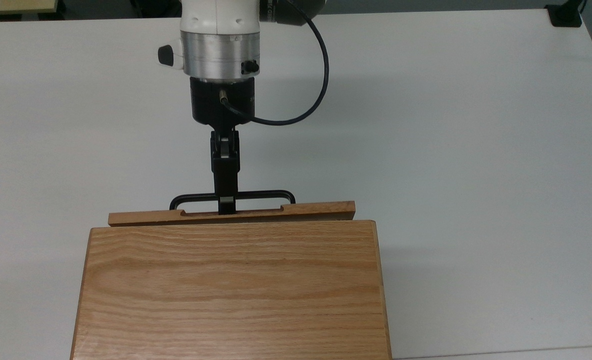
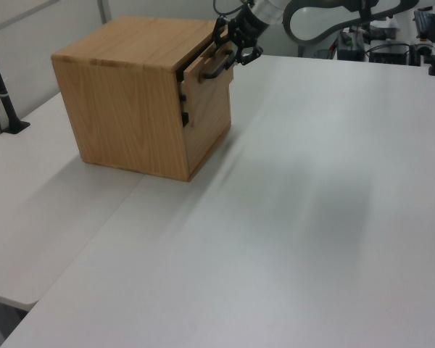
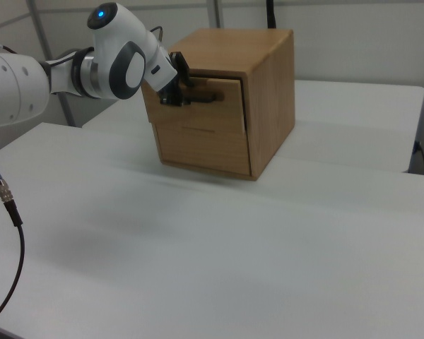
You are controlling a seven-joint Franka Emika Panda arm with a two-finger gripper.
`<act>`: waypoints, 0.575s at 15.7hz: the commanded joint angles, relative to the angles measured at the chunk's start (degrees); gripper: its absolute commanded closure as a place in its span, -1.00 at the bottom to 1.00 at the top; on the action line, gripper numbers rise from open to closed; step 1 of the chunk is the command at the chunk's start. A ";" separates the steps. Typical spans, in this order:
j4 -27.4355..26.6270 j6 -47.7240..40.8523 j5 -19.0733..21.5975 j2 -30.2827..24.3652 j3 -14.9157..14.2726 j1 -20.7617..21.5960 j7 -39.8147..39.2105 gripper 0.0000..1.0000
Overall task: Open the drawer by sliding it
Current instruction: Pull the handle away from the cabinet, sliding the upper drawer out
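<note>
The drawer point(image 1: 231, 213) sits in the upper slot of the oak cabinet point(image 1: 231, 290), which occupies the lower centre of the top view. The drawer front stands slightly proud of the cabinet face, showing as a narrow oak strip above the cabinet top in the top view. In the left view, a dark gap shows between the drawer point(image 2: 206, 87) and the cabinet point(image 2: 130, 94) at upper centre. The gripper point(image 1: 226, 200) reaches down from the upper centre of the top view, its fingers pinching the black bar handle point(image 1: 260, 194) at mid-length. In the right view, the gripper point(image 3: 178, 97) meets the handle point(image 3: 206, 96) at upper centre. The cabinet rests on the white table point(image 1: 476, 150).
</note>
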 commanded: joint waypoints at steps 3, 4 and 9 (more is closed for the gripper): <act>-14.70 -0.49 0.75 -10.70 -0.39 -0.20 -7.19 0.42; -16.10 -0.49 1.10 -11.93 -0.39 -0.20 -7.37 0.43; -20.59 -0.49 4.52 -15.19 -0.48 -1.07 -12.45 0.43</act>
